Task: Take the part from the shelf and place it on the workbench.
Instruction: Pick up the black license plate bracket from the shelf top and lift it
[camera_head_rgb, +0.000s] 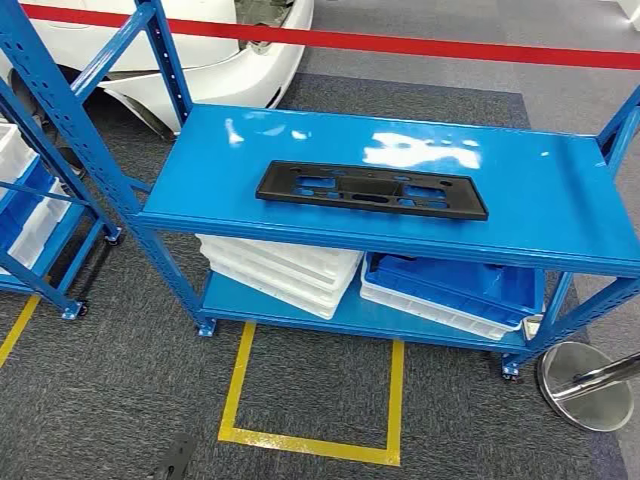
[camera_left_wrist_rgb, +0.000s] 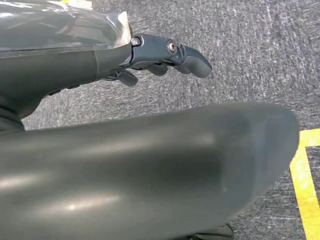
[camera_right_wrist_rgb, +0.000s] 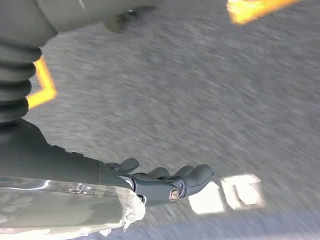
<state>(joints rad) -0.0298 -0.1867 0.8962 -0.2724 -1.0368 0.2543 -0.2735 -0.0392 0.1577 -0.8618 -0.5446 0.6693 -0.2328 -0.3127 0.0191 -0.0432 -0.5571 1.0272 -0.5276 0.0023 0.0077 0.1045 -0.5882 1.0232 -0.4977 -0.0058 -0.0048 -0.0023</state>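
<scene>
On blue shelf, black part

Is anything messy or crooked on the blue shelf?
A little. On the lower shelf, the white trays lean in a slanted, uneven stack, and the blue tray sits tilted on a white one. The black part lies flat on the top shelf, slightly angled to its edge. Nothing looks broken or spilled.
</scene>
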